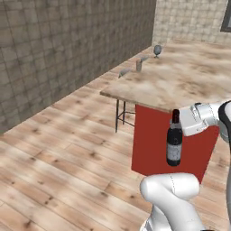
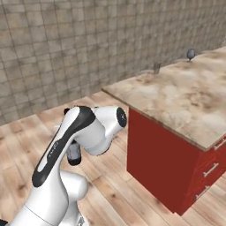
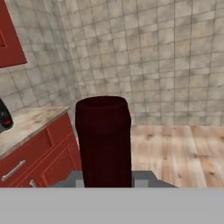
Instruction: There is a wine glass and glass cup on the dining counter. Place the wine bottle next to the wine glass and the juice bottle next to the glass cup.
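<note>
My gripper (image 1: 177,121) is shut on the neck of the wine bottle (image 1: 174,143), a dark bottle with a pale label that hangs upright in the air in front of the dining counter's (image 1: 189,83) near red end. Its dark red neck capsule (image 3: 104,140) rises close up in the hand view. In the right base view my arm hides most of the wine bottle (image 2: 73,154). At the counter's far end stands the stemmed wine glass (image 1: 157,50) (image 2: 190,54). The glass cup (image 1: 139,66) (image 2: 156,67) stands nearer, by the left edge. The juice bottle is out of view.
Metal bar stools (image 1: 122,113) stand along the counter's left side, by the tiled wall. The counter's red base has drawers with handles (image 2: 211,170) on its right face. Wooden floor stretches to the left of the counter. The hand view shows red cabinets (image 3: 39,153) under another stone counter.
</note>
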You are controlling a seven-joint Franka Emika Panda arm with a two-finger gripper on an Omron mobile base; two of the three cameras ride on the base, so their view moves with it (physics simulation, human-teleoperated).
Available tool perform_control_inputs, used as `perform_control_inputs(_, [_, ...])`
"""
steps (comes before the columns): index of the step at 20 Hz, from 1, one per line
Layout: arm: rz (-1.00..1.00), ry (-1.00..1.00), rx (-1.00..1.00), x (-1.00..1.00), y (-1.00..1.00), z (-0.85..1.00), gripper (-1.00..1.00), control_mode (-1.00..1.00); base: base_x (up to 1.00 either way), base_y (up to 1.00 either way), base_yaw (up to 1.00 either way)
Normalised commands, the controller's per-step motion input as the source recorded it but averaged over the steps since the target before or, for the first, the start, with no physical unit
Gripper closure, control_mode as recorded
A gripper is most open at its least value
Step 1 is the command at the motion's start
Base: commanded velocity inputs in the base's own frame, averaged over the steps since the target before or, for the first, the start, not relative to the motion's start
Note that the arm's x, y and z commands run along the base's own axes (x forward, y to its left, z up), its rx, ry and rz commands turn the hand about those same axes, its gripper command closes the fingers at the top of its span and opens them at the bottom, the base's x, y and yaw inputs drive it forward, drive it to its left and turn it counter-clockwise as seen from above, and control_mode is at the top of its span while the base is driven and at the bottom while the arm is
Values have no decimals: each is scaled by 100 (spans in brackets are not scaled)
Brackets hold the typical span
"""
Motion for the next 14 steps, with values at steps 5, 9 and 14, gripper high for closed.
perform_control_inputs(5, [0, 0, 0, 0, 0, 0, 100, 100, 87, 46, -9])
perform_control_inputs(9, [0, 0, 0, 0, 0, 0, 100, 100, 87, 45, -10])
perform_control_inputs(14, [0, 0, 0, 0, 0, 0, 100, 100, 87, 45, -12])
